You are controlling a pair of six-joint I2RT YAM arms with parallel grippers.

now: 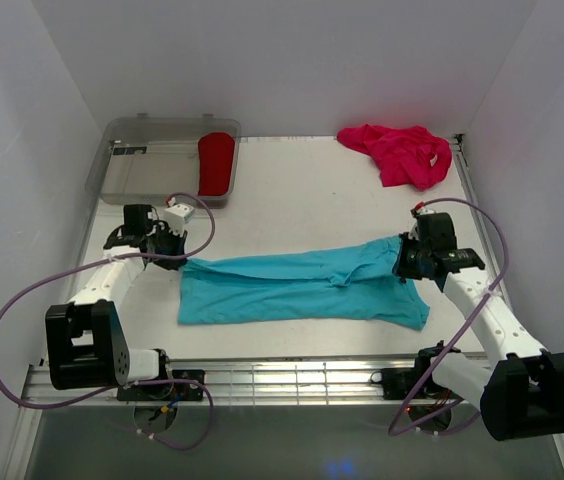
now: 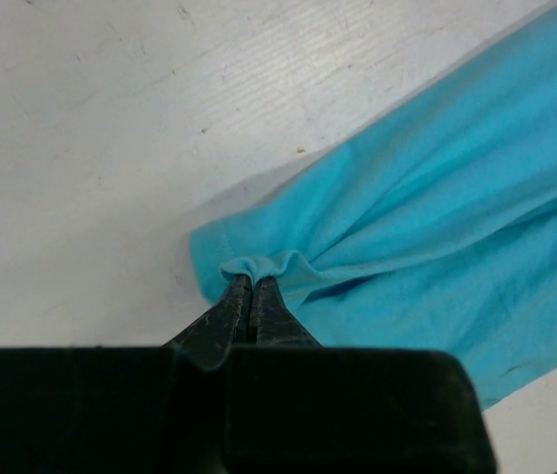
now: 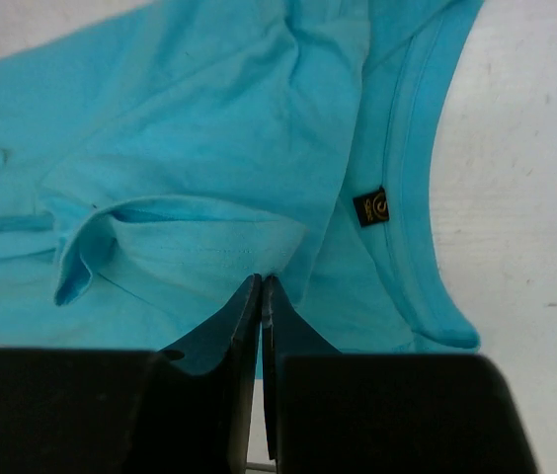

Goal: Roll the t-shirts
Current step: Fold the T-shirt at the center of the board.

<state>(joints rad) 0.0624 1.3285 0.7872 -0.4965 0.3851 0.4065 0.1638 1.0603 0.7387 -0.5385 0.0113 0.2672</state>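
White tube-shaped left arm and right arm, black boxy joints, looping purple cables, wedge-tipped black left gripper and right gripper.

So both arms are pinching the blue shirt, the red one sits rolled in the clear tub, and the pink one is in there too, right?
Not quite. The pink shirt is not in the tub. It lies crumpled on the table at the far right corner, as the top view shows. Only the left arm is pinching the blue shirt. The rest holds.

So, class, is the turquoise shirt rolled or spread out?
Spread out: the shirt lies as a long strip, left claw pinching one end, right claw empty above the other.
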